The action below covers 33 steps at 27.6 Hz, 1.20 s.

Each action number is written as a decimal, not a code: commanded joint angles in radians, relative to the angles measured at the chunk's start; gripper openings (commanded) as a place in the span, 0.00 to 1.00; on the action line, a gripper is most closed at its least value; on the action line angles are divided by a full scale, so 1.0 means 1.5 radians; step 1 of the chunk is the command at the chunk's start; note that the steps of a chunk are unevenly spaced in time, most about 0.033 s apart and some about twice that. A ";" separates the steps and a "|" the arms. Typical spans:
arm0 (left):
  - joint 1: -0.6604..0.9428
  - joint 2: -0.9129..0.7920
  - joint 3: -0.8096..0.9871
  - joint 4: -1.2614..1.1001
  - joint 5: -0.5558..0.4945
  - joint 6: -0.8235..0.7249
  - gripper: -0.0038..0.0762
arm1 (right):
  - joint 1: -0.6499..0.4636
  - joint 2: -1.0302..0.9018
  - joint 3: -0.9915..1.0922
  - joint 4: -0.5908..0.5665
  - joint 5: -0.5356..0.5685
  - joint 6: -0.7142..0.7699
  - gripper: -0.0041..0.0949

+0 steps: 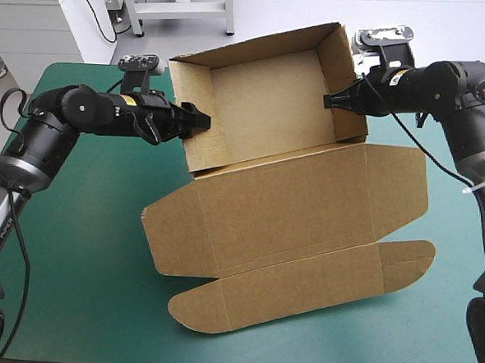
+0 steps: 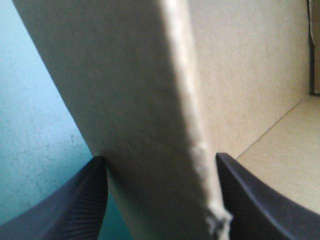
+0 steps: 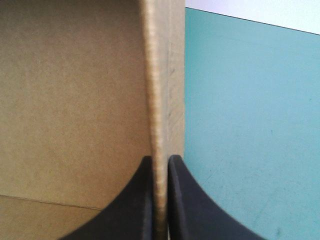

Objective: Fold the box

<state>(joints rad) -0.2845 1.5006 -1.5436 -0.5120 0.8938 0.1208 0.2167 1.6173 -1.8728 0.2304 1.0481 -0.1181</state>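
Note:
The brown box (image 1: 263,109) is held up, tilted, as an open tray over the back of the table, its lid (image 1: 307,202) and front flap (image 1: 302,288) spread out toward the near edge. My left gripper (image 1: 203,119) is at the tray's left wall. In the left wrist view the gripper (image 2: 162,200) is open, its fingers astride that wall (image 2: 125,100). My right gripper (image 1: 330,100) pinches the right wall from outside. The right wrist view shows this gripper (image 3: 160,165) shut on the wall's top edge (image 3: 159,75).
The teal-green cover (image 1: 82,246) lies bare to the left of the lid and along the near edge. The tray's far corner overhangs the table's back edge. Beyond the right wall, open cover (image 3: 250,125) stretches to the table's edge.

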 commanded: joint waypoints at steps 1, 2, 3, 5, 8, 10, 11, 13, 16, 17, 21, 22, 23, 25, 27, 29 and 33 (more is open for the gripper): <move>-0.021 -0.002 -0.039 0.006 -0.025 -0.020 0.54 | 0.001 -0.016 -0.016 0.032 -0.050 0.012 0.03; -0.025 0.003 -0.041 0.011 -0.025 -0.023 0.51 | 0.001 -0.012 -0.016 0.036 -0.054 0.015 0.03; -0.028 0.010 -0.041 0.011 -0.025 -0.023 0.47 | 0.001 -0.009 -0.016 0.036 -0.054 0.017 0.03; -0.028 0.018 -0.041 0.004 -0.022 -0.023 0.36 | 0.001 -0.002 -0.016 0.039 -0.055 0.019 0.03; -0.028 0.030 -0.041 0.003 -0.017 -0.017 0.15 | 0.001 0.004 -0.016 0.044 -0.055 0.019 0.03; -0.029 0.035 -0.041 -0.002 -0.015 0.003 0.04 | 0.001 0.012 -0.016 0.046 -0.058 0.019 0.03; -0.029 0.037 -0.041 -0.002 -0.016 0.003 0.04 | 0.001 0.013 -0.016 0.051 -0.059 0.019 0.03; -0.029 0.041 -0.041 0.002 -0.025 0.003 0.04 | 0.001 0.021 -0.016 0.061 -0.054 0.019 0.03; -0.029 0.046 -0.041 0.005 -0.028 0.004 0.04 | 0.001 0.035 -0.016 0.063 -0.035 0.019 0.03; -0.029 0.050 -0.041 0.005 -0.028 0.004 0.04 | 0.001 0.040 -0.016 0.060 -0.024 0.018 0.03; -0.029 0.076 -0.045 0.016 0.000 0.004 0.04 | 0.001 0.070 -0.016 0.031 0.049 0.008 0.03; -0.029 0.088 -0.053 0.027 0.018 0.004 0.04 | 0.001 0.076 -0.016 0.023 0.067 0.001 0.03; -0.029 0.112 -0.077 0.048 0.062 0.004 0.04 | 0.001 0.089 -0.016 0.010 0.094 -0.002 0.03; -0.029 0.155 -0.127 0.073 0.133 0.004 0.04 | 0.001 0.107 -0.016 -0.005 0.122 -0.002 0.03; -0.030 0.186 -0.169 0.092 0.177 0.004 0.04 | 0.001 0.114 -0.016 -0.009 0.130 0.000 0.03; -0.036 0.215 -0.211 0.114 0.214 0.004 0.04 | 0.001 0.122 -0.015 -0.009 0.130 0.008 0.03; -0.072 0.280 -0.322 0.188 0.264 -0.003 0.04 | 0.001 0.140 -0.007 -0.007 0.131 0.025 0.03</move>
<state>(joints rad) -0.3489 1.9388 -1.9230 -0.2192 1.2397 0.0633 0.2149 1.8611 -1.8718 0.1942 1.2300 -0.0514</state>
